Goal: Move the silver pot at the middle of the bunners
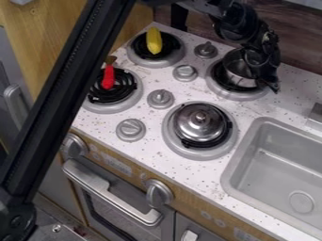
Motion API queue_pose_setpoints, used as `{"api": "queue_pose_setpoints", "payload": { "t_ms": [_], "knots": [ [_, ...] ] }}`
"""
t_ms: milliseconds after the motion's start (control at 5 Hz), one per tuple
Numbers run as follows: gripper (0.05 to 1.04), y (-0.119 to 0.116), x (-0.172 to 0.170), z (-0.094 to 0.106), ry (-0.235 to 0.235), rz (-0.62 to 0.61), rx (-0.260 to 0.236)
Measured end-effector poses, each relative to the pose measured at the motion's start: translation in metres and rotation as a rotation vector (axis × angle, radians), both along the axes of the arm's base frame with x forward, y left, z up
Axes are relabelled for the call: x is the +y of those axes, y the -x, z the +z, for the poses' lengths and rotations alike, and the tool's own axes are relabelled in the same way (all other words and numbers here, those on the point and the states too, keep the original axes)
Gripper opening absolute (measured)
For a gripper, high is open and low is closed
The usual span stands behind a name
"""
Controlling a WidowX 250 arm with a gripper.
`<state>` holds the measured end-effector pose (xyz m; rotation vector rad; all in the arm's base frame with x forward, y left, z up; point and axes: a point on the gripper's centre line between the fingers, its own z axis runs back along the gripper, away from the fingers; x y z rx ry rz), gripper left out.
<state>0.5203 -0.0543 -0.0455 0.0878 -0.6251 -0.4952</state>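
The black gripper [264,68] hangs at the upper right, over the right side of the open silver pot [239,71], and covers part of its rim. That pot stands on the back right burner [236,94]. On the front right burner [182,149] sits a second silver piece [200,121], round and domed with a small knob on top.
A yellow toy [153,40] lies on the back left burner and a red-handled toy [108,77] on the front left one. Grey knobs [161,98] stand between the burners. The sink [229,175] is at the right. A dark beam [63,89] crosses the left side.
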Motion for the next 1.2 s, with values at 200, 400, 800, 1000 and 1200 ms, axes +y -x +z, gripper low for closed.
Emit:
{"api": "queue_pose_setpoints", "payload": {
  "t_ms": [200,400,800,1000,1200],
  "knots": [
    [0.083,0.003,0.001,-0.001,-0.028,-0.039,0.029],
    [0.081,0.007,0.008,0.0,-0.079,-0.113,0.059],
    [0.081,0.037,0.06,0.025,-0.097,-0.139,0.077],
    [0.081,0.058,0.085,0.007,-0.079,-0.116,0.135],
    [0.081,0.068,0.11,0.004,-0.071,-0.09,0.187]
  ]
}}
